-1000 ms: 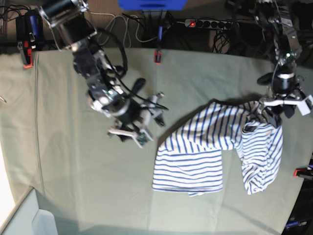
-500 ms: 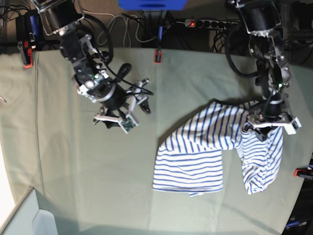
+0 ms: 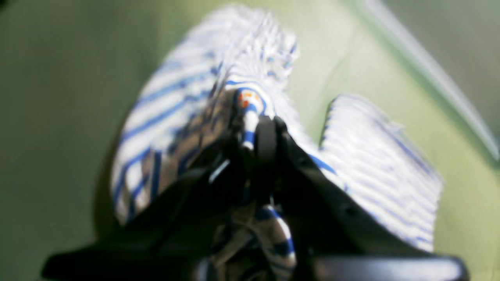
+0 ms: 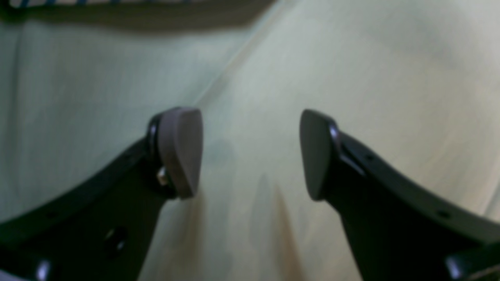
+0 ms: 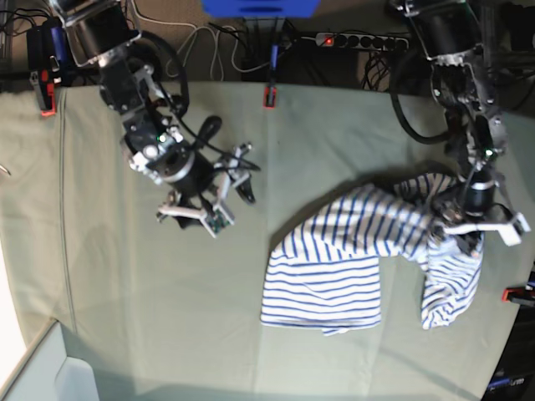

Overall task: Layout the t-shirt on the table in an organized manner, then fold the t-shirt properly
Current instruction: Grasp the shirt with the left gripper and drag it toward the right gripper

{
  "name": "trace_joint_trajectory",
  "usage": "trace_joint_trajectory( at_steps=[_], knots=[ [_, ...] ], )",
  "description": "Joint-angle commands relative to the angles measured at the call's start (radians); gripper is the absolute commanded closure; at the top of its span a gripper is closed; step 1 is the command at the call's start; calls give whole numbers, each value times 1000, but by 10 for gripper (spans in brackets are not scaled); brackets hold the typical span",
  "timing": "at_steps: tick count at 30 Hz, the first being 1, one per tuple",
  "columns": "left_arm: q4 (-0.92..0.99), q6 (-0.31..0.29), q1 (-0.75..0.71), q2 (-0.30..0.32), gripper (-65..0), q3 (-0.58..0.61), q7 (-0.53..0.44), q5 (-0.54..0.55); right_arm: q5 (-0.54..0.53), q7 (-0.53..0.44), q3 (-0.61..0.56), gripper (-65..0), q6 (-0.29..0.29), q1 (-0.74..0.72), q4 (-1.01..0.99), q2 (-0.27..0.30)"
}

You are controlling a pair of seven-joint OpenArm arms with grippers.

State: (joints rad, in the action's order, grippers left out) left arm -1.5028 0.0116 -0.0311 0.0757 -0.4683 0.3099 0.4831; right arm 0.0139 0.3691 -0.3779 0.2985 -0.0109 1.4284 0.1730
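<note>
The t-shirt [image 5: 334,267], white with thin blue stripes, lies crumpled on the right half of the table [image 5: 125,292], its lower left part flat and its right part bunched up. My left gripper [image 5: 465,227] is shut on that bunched right part. In the left wrist view, the left gripper [image 3: 261,127] pinches a fold of the t-shirt [image 3: 383,164], and the cloth hangs on both sides of the fingers. My right gripper [image 5: 209,210] hovers over bare table left of the shirt. The right wrist view shows the right gripper [image 4: 250,152] open and holding nothing, with a sliver of the t-shirt [image 4: 78,2] at the top edge.
Red-orange clips [image 5: 269,96] [image 5: 46,102] [image 5: 518,293] hold the table cloth at its edges. A power strip [image 5: 359,39] and cables lie behind the back edge. A pale bin [image 5: 38,368] sits at the front left corner.
My left gripper has shut on the shirt's bunched right part and moved toward the front right, dragging the cloth along. The right arm has drawn back to the left, still open.
</note>
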Motion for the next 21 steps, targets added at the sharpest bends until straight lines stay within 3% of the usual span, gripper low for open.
trace_joint_trajectory(
  at_steps=[1, 8, 12, 18, 21],
  knots=[
    [-61, -15, 21, 13, -1, 23, -28, 7, -9, -28, 1, -398, 9, -22, 18, -3],
    [-218, -14, 84, 16, -2, 73, 39, -4, -9, -29, -2, -402, 9, -128, -8, -40],
    [-43, -9, 211, 16, -4, 65, 58, -4, -9, -29, 0, -402, 9, -205, -84, -100],
    [178, -11, 409, 16, -12, 79, 67, -4, -9, -29, -8, -402, 9, -217, -96, -115],
    [319, -15, 486, 37, -115, 107, 67, 9, -9, -29, -22, -427, 9, -222, -96, -132]
  ],
)
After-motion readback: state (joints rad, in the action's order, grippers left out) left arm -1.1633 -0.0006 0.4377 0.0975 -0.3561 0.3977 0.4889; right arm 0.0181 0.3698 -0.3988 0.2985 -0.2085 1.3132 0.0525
